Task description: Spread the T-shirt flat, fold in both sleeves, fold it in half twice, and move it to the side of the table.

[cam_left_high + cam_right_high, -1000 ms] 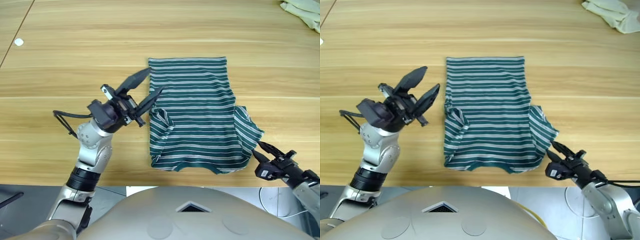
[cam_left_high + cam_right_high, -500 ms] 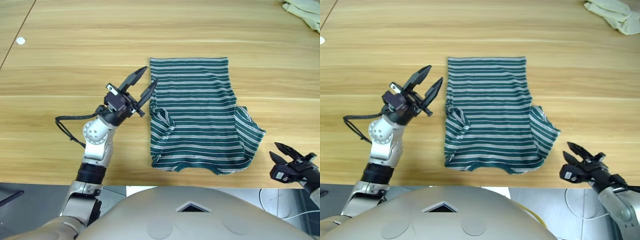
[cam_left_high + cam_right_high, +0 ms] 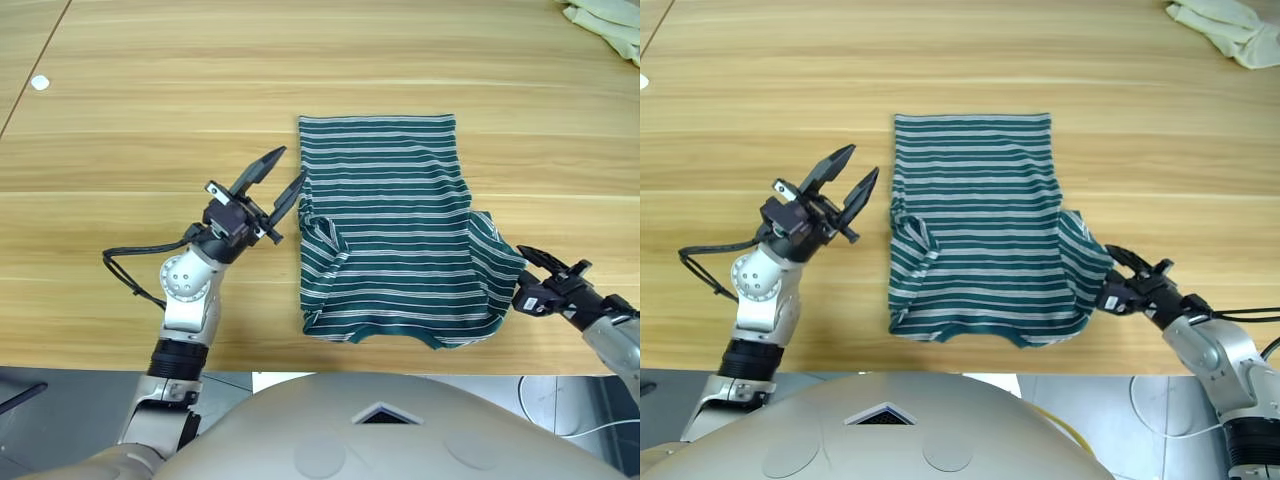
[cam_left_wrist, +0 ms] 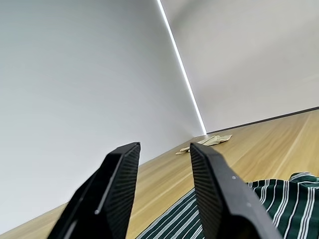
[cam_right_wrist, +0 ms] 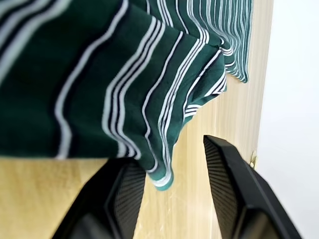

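The green striped T-shirt point(image 3: 390, 230) lies in the middle of the wooden table point(image 3: 150, 120), its left sleeve folded in and its right sleeve point(image 3: 495, 255) sticking out rumpled. My left gripper point(image 3: 294, 162) is open and hovers just left of the shirt's left edge, holding nothing. In the left wrist view its two fingers point(image 4: 119, 169) stand apart above the striped cloth point(image 4: 279, 204). My right gripper point(image 3: 1138, 257) is open at the right sleeve, near the table's front edge. In the right wrist view the sleeve's hem point(image 5: 164, 174) lies between the spread fingers point(image 5: 224, 169).
A crumpled beige cloth point(image 3: 605, 25) lies at the far right corner. A small white dot point(image 3: 39, 83) marks the table at the far left. A black cable point(image 3: 130, 275) loops off my left arm. The table's front edge point(image 3: 100, 365) runs close under both arms.
My right gripper drew back to the right, then came in again to the right sleeve. My left gripper backed slightly away from the shirt's left edge.
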Controlling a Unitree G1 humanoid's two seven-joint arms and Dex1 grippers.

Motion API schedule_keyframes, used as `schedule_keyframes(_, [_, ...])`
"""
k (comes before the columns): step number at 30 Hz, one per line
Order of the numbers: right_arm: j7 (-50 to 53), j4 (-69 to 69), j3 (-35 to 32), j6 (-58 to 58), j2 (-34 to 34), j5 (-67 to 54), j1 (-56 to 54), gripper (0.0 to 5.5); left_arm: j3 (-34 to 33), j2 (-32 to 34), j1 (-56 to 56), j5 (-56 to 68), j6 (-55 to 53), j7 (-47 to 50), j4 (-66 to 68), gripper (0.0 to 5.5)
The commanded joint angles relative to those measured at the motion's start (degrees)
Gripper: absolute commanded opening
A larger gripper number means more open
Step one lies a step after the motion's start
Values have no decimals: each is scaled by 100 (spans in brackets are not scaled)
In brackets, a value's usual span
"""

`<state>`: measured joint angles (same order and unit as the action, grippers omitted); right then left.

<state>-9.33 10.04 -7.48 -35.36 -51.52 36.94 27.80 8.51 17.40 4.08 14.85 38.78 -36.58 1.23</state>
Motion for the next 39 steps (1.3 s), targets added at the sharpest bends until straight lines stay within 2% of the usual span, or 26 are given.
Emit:
schedule_keyframes(1, [-222, 405, 420, 185, -78, 190, 125, 178, 6, -14, 33, -45, 67, -32, -74, 188])
schedule_keyframes(11, [-83, 639, 660, 355, -218, 62, -50, 2, 118, -51, 251, 24, 152, -95, -164, 188])
schedule_keyframes(21, [232, 335, 656, 72, -123, -364, -167, 2, 98, -16, 302, 106, 156, -129, -171, 188])
schedule_keyframes(25, [498, 85, 390, -57, 136, -936, -478, 2, 71, -35, 276, 132, 180, -152, -98, 188])
schedule_keyframes(31, [754, -160, 44, 33, 374, -1155, -809, 2, 47, -119, 203, 69, 227, -116, 131, 188])
schedule_keyframes(39, [309, -696, 377, -153, 552, -1251, -715, 2, 117, -196, 137, 27, 292, -204, 261, 188])
